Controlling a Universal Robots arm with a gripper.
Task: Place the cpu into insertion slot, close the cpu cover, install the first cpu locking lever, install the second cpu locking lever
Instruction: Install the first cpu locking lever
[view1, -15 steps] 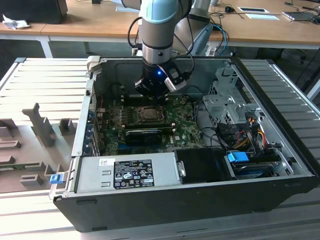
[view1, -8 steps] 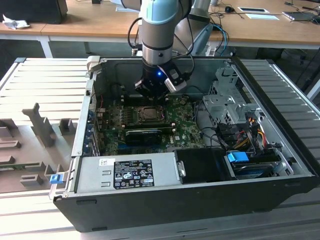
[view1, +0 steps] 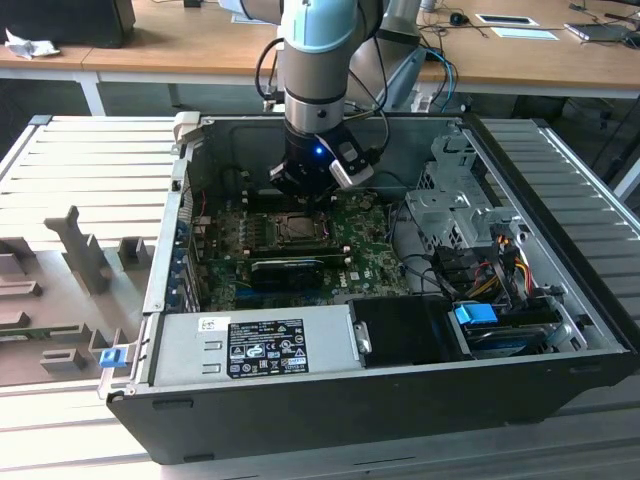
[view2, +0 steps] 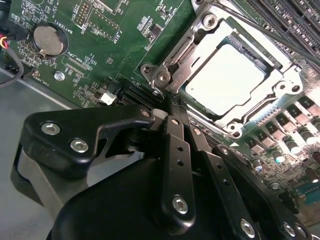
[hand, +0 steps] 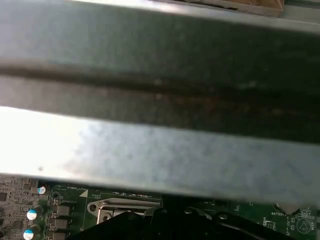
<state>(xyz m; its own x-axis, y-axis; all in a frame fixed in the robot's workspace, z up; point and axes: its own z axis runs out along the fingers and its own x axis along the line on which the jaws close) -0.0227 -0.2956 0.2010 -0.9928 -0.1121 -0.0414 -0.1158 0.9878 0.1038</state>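
Note:
The cpu (view2: 225, 82), a silver square, lies flat in the insertion slot (view1: 297, 228) on the green motherboard inside the open computer case. The cpu cover (view2: 283, 82), a silver metal frame, lies down around it. A thin metal locking lever (view2: 260, 31) runs along one side of the cover. In the second wrist view my gripper (view2: 172, 107) has its black fingers (view2: 175, 150) pressed together, with the tips at the corner of the socket frame, beside a screw. In the exterior view the gripper (view1: 300, 195) hangs just behind the socket.
A coin battery (view2: 46, 40) and long black memory slots (view2: 295, 15) flank the socket. A black card (view1: 290, 268), the power supply (view1: 255, 345) and a drive cage (view1: 455, 200) with cables stand around it. The case wall (hand: 160, 100) is close to the wrist.

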